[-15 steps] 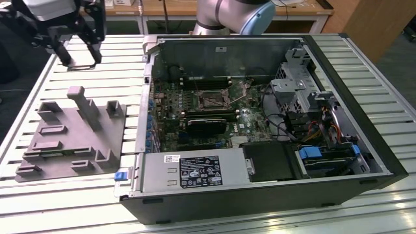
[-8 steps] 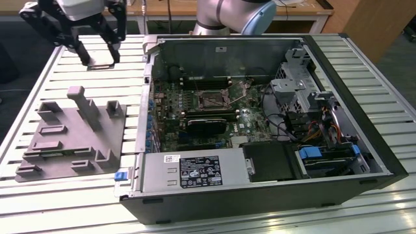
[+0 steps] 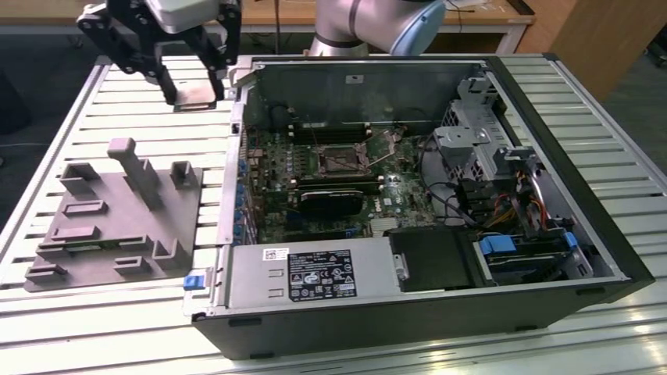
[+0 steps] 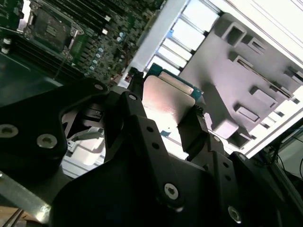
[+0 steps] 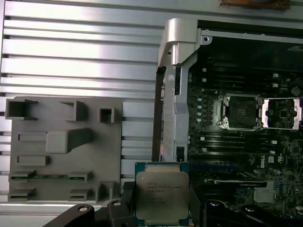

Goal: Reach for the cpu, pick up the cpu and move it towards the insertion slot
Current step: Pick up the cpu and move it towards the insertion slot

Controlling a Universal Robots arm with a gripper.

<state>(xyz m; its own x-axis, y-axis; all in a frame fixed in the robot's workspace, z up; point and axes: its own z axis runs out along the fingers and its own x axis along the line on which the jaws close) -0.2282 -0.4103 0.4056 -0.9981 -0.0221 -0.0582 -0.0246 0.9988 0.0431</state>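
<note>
The hand (image 3: 194,95) hangs in the air above the slatted metal bench (image 3: 62,168), just outside the far corner of the open computer case (image 3: 542,156) on the exterior view's left. Its two black fingers (image 3: 165,86) are closed on the cpu (image 3: 196,97), which sits flat between their tips, clear of the bench and of everything else. In the first wrist view the cpu (image 5: 162,195) shows its silvery metal top with a green edge around it, and a dark finger (image 5: 124,203) presses in on either side. In the second wrist view the cpu (image 4: 166,101) appears pale and slightly tilted, clamped between the two black fingers (image 4: 195,127).

The grey tray (image 3: 109,223) with upright posts lies on the bench on the exterior view's left, well apart from the hand and nearer the camera. In the first wrist view the grey tray (image 5: 61,146) lies beside the case wall (image 5: 173,85).

The insertion slot (image 3: 342,162) sits on the green circuit board (image 3: 271,203) inside the case, its dark square frame open. In the first wrist view the insertion slot (image 5: 240,112) lies past the case wall from the cpu, with its metal cover (image 5: 280,113) folded out flat beside it. Long narrow memory slots (image 5: 236,80) run on either side of it. The cpu is well apart from the insertion slot, outside the case.
</note>
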